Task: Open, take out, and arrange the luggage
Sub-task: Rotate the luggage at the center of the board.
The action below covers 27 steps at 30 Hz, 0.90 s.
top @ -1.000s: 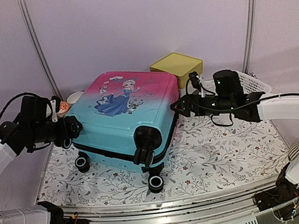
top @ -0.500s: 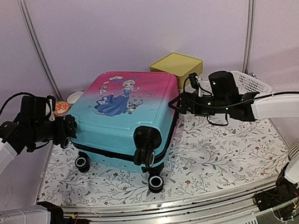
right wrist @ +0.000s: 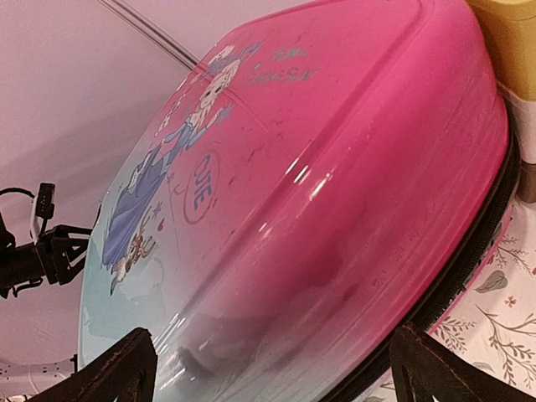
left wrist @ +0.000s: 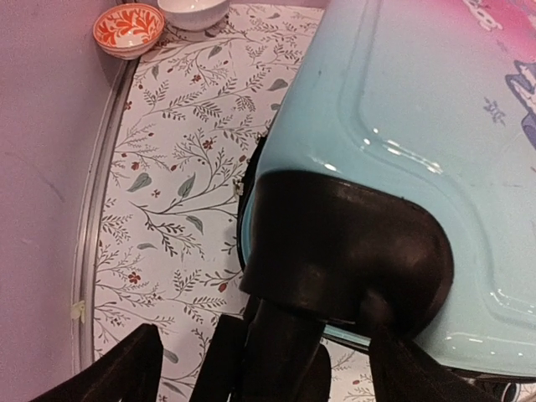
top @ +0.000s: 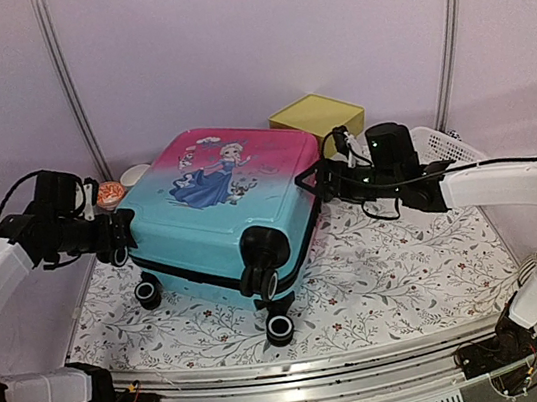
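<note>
The luggage lies flat on the table, a turquoise-to-pink hard shell with a cartoon girl print and a black zipper band. Its black wheels point toward the near edge. My left gripper is at its left corner. In the left wrist view the left gripper stands open, with the black corner wheel between its fingers. My right gripper is against the luggage's right side. There the right gripper is open, straddling the pink shell above the zipper band.
A yellow-topped box stands behind the luggage and a white mesh basket at the back right. An orange patterned bowl and a white bowl sit at the back left. A flowered cloth covers the table.
My right arm has moved left, bringing its gripper up to the luggage's right side. The left gripper has shifted slightly left at the corner wheel. The luggage has not moved.
</note>
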Each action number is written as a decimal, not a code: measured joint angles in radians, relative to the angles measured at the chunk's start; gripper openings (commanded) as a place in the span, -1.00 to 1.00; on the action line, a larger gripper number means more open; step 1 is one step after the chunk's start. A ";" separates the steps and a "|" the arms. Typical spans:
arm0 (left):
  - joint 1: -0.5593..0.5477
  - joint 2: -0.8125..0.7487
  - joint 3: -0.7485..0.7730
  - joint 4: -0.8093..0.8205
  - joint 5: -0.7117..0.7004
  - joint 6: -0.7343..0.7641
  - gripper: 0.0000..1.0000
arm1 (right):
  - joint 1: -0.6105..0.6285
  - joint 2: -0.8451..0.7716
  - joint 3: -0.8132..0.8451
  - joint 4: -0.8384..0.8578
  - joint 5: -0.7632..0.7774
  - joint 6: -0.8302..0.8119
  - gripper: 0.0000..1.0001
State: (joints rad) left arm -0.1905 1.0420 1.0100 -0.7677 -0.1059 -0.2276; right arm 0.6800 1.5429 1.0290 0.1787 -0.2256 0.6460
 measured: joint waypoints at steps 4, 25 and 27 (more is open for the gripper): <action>0.019 0.017 -0.002 0.000 0.070 0.029 0.74 | 0.000 0.081 0.070 0.006 -0.027 0.021 0.98; -0.223 -0.161 -0.161 -0.139 0.414 -0.152 0.72 | -0.079 0.430 0.542 -0.202 -0.176 -0.007 0.98; -0.269 -0.167 -0.161 -0.154 0.484 -0.177 0.72 | -0.078 0.435 0.554 -0.208 -0.152 -0.039 0.98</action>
State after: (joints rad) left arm -0.4595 0.8753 0.8486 -0.9222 0.3782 -0.4049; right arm 0.6018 1.9774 1.5826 -0.0292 -0.3775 0.6067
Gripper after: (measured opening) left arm 0.861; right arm 0.989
